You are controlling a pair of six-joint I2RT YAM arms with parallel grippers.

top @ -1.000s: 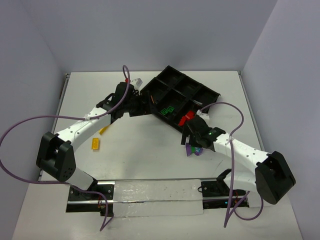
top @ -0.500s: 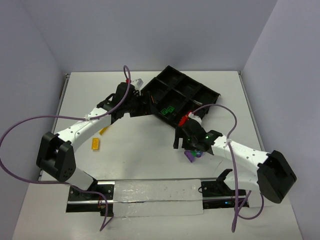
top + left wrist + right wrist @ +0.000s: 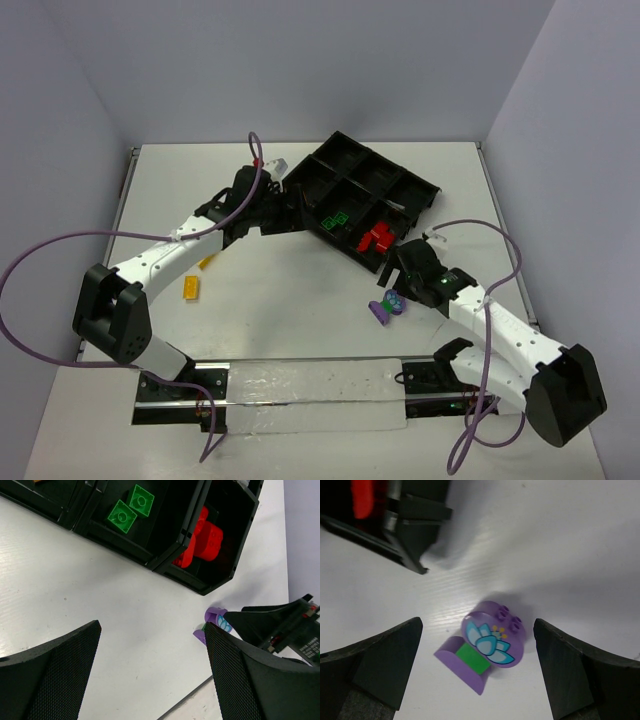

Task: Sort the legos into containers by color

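Note:
The black divided tray (image 3: 400, 180) stands at the back centre. One near compartment holds green bricks (image 3: 335, 217), the one beside it red bricks (image 3: 375, 238); both show in the left wrist view, green (image 3: 130, 509) and red (image 3: 202, 537). A purple flower-printed brick (image 3: 495, 635), joined to a purple-and-green slope piece (image 3: 467, 662), lies on the table (image 3: 388, 307) in front of the tray. My right gripper (image 3: 477, 630) is open above it, one finger on each side. My left gripper (image 3: 150, 630) is open and empty over bare table by the tray's near-left edge (image 3: 288, 208).
Two yellow bricks (image 3: 190, 288) (image 3: 207, 262) lie on the table to the left, under the left arm. A pale strip (image 3: 310, 385) runs along the near edge between the arm bases. The right gripper's finger (image 3: 270, 625) shows next to the purple brick (image 3: 216, 616).
My right arm has shifted a little to the right and its gripper has turned slightly, staying over the purple brick. The purple brick has stayed on the table. The left arm has not moved.

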